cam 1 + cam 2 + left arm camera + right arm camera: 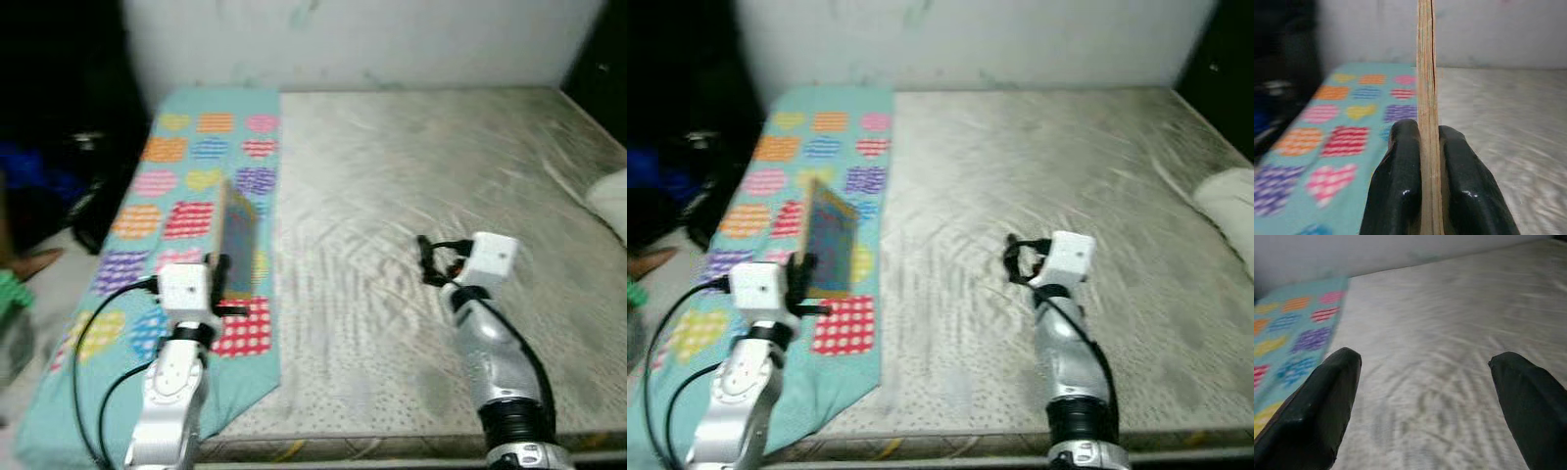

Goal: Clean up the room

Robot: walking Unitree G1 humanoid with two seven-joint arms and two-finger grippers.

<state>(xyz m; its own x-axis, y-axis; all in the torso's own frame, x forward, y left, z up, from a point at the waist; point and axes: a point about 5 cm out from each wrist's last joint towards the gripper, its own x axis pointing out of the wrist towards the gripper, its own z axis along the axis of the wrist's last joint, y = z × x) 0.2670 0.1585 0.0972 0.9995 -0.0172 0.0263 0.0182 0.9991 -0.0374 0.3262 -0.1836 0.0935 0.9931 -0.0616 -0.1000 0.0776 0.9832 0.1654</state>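
My left gripper [220, 284] is shut on a thin wooden board with a bluish face, held upright on its edge above the teal blanket with coloured hearts [196, 157]. In the left wrist view the board's layered edge [1426, 73] stands between the two black fingers [1396, 191]. My right gripper [429, 262] hangs open over the bare grey mattress [411, 176], nothing between its fingers [1317, 401].
A white wall runs behind the bed. A white pillow [609, 201] lies at the mattress's right edge. Dark clutter and a blue object [29, 171] sit on the floor left of the bed. The bed's front edge [392, 446] is just below my arms.
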